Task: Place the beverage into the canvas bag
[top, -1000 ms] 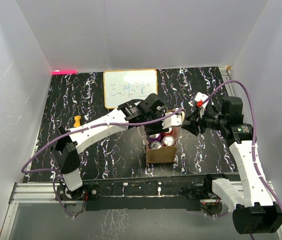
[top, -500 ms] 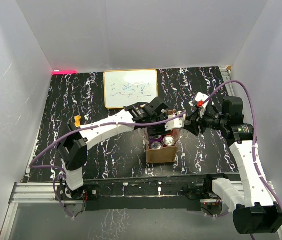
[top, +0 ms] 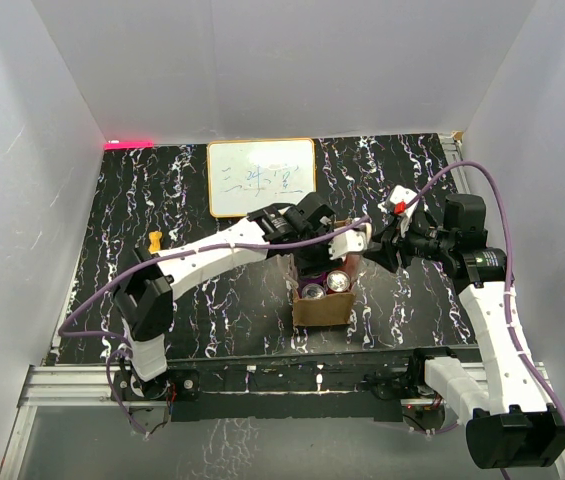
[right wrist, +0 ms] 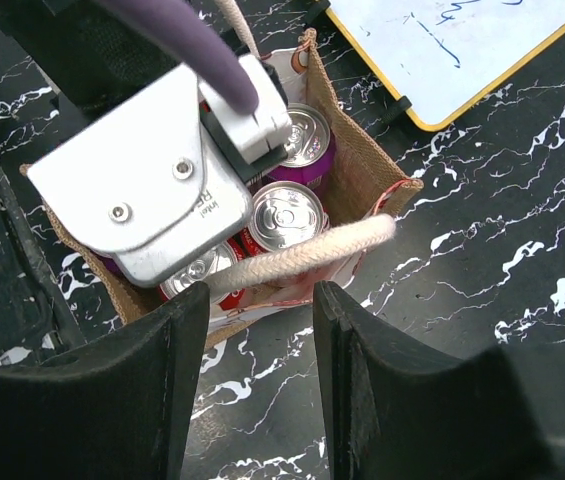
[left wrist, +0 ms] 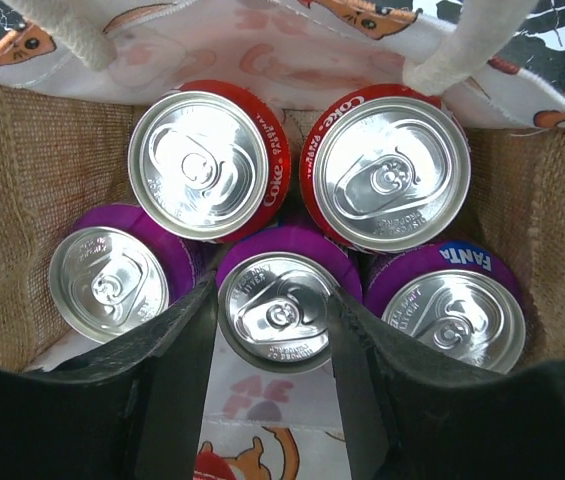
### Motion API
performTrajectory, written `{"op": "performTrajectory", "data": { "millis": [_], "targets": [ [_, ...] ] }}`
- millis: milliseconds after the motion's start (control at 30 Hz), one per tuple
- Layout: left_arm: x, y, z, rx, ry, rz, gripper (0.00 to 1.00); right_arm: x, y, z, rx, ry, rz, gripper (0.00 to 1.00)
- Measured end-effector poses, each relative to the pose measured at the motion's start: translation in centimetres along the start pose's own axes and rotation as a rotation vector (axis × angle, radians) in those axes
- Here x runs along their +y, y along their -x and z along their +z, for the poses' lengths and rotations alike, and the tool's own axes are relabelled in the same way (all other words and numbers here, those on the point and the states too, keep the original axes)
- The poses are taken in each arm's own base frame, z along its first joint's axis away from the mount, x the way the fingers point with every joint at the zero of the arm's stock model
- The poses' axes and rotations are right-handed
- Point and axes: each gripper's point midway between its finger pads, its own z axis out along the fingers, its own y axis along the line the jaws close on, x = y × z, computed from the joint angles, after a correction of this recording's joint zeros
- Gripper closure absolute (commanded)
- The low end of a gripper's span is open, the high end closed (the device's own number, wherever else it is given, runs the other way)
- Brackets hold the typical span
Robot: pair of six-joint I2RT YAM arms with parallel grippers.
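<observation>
Left fingers [left wrist: 177, 390] dipped into canvas bag [left wrist: 12, 200], Coke cans [left wrist: 199, 165], Fanta can [left wrist: 457, 310]

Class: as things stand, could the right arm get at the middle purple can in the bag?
Probably not. The left gripper hangs over the canvas bag, its fingers either side of the middle purple can, and its body covers much of the opening.

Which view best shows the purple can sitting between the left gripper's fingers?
Left wrist: it looks straight down on the purple can, its lid showing between the fingers of the left gripper, inside the canvas bag. In right wrist the left gripper's body covers it; top external shows only tiny can tops.
</observation>
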Motion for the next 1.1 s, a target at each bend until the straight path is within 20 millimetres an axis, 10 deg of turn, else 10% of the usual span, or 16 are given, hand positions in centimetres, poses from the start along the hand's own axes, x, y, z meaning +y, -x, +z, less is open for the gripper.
{"op": "performTrajectory", "data": {
  "millis": [267, 567, 867, 1100],
  "targets": [
    [1.7, 2.0, -3.7, -0.076, 0.052, -0.063, 0.32, -1.4, 0.8, -1.5, 0.021, -0.095, 0.048, 0.44],
    [8.9, 4.7, -14.3, -0.31, 0.26, -0.237, 0.26, -5.8, -0.3, -5.0, 0.094, -0.394, 0.162, 0.41],
    [14.7, -2.2, -19.9, -0.363, 0.465, -0.488, 0.16, -10.2, -1.5, -6.0, 0.151, -0.543, 0.235, 0.34],
    [17.0, -12.1, -22.4, -0.34, 0.654, -0.712, 0.03, -13.5, -3.7, -4.0, 0.201, -0.535, 0.28, 0.3]
  ]
}}
